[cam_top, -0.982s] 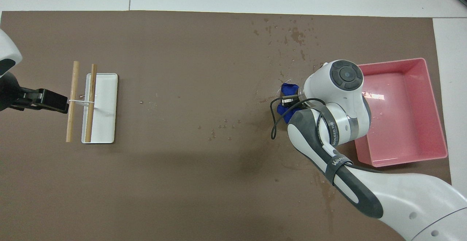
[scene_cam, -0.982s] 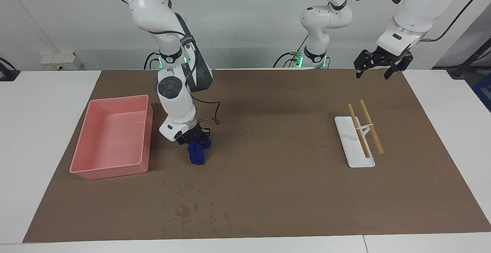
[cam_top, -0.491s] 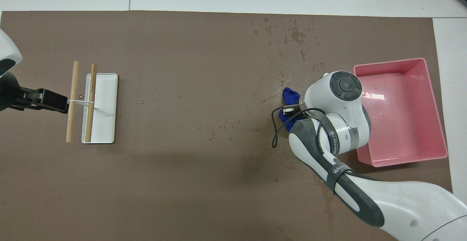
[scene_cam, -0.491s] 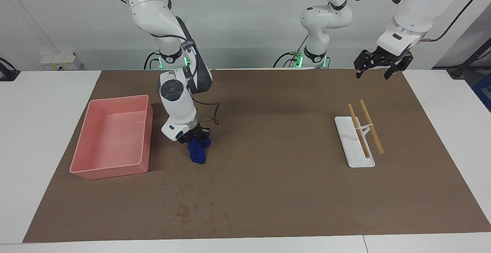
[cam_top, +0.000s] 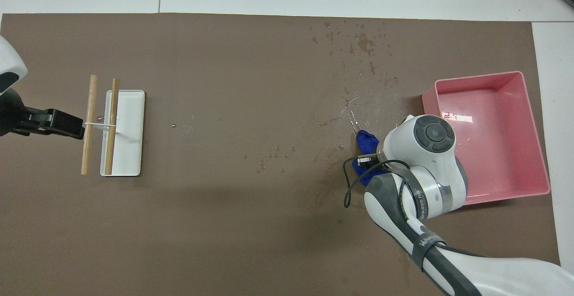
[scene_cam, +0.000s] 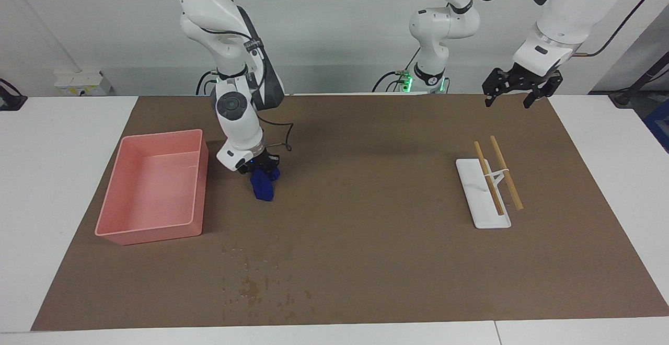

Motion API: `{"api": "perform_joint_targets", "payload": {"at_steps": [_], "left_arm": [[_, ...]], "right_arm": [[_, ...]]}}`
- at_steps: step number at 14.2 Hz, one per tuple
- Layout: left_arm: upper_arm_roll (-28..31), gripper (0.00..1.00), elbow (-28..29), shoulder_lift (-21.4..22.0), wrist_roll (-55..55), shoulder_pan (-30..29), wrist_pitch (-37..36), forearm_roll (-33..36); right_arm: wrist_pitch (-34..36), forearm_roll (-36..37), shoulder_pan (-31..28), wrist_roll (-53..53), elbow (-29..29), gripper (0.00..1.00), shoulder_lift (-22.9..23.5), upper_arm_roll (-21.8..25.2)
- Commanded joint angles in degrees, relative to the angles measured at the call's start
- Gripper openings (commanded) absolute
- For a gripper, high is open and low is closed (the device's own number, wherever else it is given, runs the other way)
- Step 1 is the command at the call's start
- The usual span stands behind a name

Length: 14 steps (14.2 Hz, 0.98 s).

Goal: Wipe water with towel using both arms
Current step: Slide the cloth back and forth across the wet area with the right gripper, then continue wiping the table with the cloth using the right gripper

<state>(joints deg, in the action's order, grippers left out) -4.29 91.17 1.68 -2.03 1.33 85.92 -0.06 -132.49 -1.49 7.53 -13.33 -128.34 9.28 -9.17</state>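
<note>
The right claw (scene_cam: 260, 170) gripped the towel (scene_cam: 262, 188) at the tray's (scene_cam: 151, 227) three o'clock; the left claw (scene_cam: 515, 88) waited, fingers wide.

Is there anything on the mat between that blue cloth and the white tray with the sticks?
Nothing solid: between the towel and the white tray the brown mat carries only a few scattered water droplets, clearest in the overhead view.
</note>
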Motion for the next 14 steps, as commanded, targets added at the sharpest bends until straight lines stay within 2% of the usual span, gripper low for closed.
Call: {"api": "perform_joint_targets", "payload": {"at_steps": [1, 4, 7, 10, 12, 14], "left_arm": [[0.69, 1.00, 1.56, 1.31, -0.17, 0.52, 0.48, -0.02], [0.69, 1.00, 1.56, 1.31, -0.17, 0.52, 0.48, -0.02], [0.69, 1.00, 1.56, 1.31, -0.17, 0.52, 0.48, -0.02], [0.69, 1.00, 1.56, 1.31, -0.17, 0.52, 0.48, -0.02], [0.69, 1.00, 1.56, 1.31, -0.17, 0.52, 0.48, -0.02], [0.68, 1.00, 1.56, 1.31, -0.17, 0.52, 0.48, -0.02]], "right_arm": [[0.74, -2.62, -0.76, 0.14, -10.25, 0.00, -0.66, -0.58], [0.74, -6.84, -0.32, 0.32, -14.03, 0.00, -3.47, -0.58], [0.31, -13.15, 0.55, 0.23, -14.83, 0.00, -4.01, -0.58], [-4.59, -25.19, 7.74, -0.99, -14.22, 0.00, -3.40, -0.49], [-9.43, -28.99, 11.88, -4.76, -12.73, 0.00, -2.34, -0.49], [-11.99, -29.27, 13.65, -6.97, -10.53, 0.00, -1.11, -0.49]]}}
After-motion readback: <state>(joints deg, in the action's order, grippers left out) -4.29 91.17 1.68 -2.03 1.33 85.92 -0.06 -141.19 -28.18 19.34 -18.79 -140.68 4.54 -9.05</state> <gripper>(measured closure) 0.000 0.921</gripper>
